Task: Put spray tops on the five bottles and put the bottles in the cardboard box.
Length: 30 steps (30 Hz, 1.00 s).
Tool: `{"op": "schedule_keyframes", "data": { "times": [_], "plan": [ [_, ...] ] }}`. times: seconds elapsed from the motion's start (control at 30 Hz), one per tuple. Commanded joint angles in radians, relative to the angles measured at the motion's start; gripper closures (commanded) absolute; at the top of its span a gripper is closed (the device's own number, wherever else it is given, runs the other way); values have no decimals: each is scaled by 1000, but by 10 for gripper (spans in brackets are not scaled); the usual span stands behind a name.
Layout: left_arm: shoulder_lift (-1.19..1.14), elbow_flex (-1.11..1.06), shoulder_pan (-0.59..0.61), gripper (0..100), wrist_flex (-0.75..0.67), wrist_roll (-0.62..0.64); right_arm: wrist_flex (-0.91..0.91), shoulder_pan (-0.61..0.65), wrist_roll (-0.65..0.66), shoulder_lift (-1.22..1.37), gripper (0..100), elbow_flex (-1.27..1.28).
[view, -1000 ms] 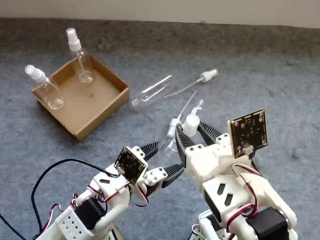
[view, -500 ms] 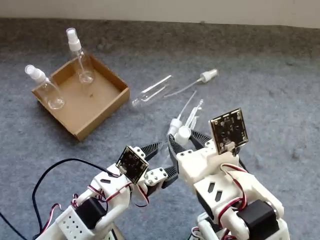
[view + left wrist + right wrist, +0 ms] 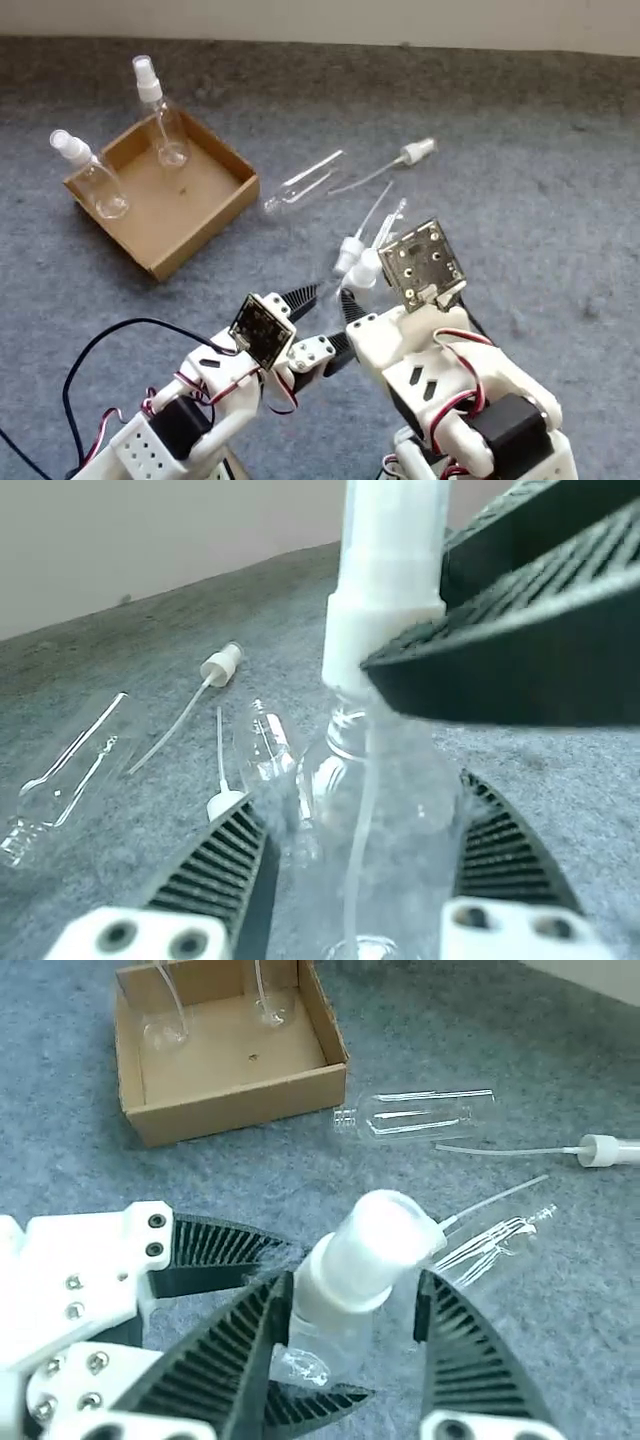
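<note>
Near the front of the grey carpet (image 3: 540,190) in the high view, the left gripper (image 3: 328,316) and the right gripper (image 3: 366,283) meet, and the capped spray top (image 3: 365,268) sticks up between the right one's fingers. Just beyond lie a loose spray top (image 3: 347,250) and a bare bottle (image 3: 392,222). Farther off lie a second bare bottle (image 3: 303,182) and a second loose spray top (image 3: 418,151) with its long tube. The cardboard box (image 3: 205,232) sits well apart on the far left side, with two capped bottles (image 3: 163,125) standing upright at its far edge. In the left wrist view, the left gripper's ribbed fingers press both sides of the held bottle (image 3: 345,770), which stands upright with the capped spray top seated on its neck and the tube hanging down inside. The right gripper's dark fingers reach in across that top from the side. In the right wrist view, the right gripper's fingers stand open around the white collar of the capped spray top, one on each side. The left gripper shows beneath it around the held bottle, with the cardboard box beyond.
</note>
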State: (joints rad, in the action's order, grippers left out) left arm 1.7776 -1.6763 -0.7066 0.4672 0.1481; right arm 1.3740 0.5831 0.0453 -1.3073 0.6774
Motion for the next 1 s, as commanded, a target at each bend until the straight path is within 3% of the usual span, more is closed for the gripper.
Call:
{"op": "schedule_keyframes", "data": {
  "times": [0.0, 0.27, 0.47, 0.6, 0.73, 0.87, 0.97],
  "plan": [
    [18, -19, 15, 958, -21, 12, 5, -65, 15, -8, 825, -148],
    [18, -19, 18, 958, -21, 9, 64, -265, 20, -8, 821, -219],
    [18, -16, 165, 958, -26, 14, 35, -507, 21, -1, 821, -173],
    [18, -18, 217, 958, -26, 9, -65, -615, 115, -5, 821, -16],
    [18, -15, 222, 957, -26, 2, -196, -654, 144, -2, 821, 182],
    [18, -15, 262, 958, -26, -118, -309, -662, 146, -2, 821, 341],
    [18, -13, 311, 958, -31, -97, -360, -647, 147, -1, 821, 450]
  ]
}}
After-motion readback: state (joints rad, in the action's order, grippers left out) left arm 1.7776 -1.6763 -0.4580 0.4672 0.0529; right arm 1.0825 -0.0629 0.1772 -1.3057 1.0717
